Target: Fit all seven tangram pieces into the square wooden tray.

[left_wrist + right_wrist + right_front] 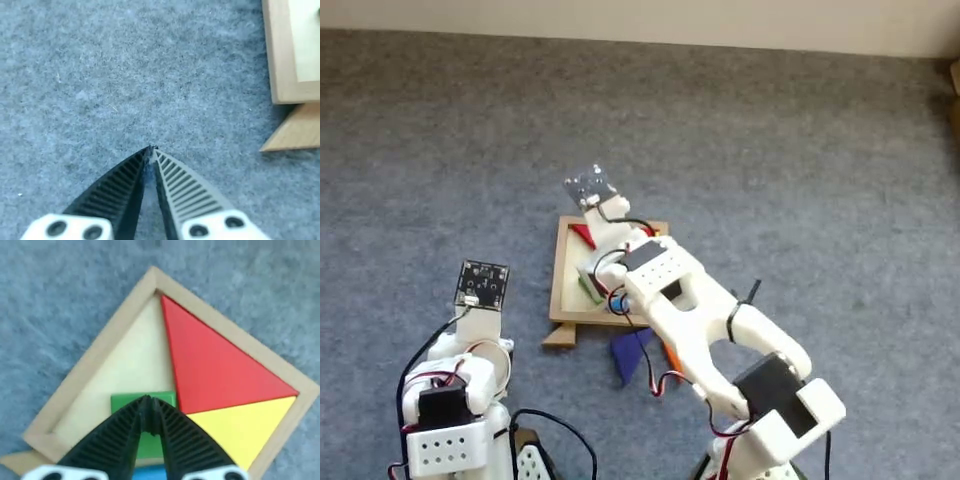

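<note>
The square wooden tray [100, 347] holds a big red triangle [212, 362], a yellow triangle [240, 427], a green square [125, 401] and a blue piece [147, 472] at its edge. My right gripper [149, 400] is shut, its tips right above the green square. In the high view the right arm [670, 290] stretches over the tray [560, 270]. My left gripper [151, 149] is shut over bare carpet, left of the tray's corner [282, 55]. A wood-coloured triangle [297, 132] lies just outside the tray.
On the carpet in front of the tray lie the wood-coloured triangle [560, 335], a dark blue piece [630, 355] and an orange piece [670, 353] partly under the right arm. The left arm [470, 340] stands at the lower left. Grey carpet spreads all around.
</note>
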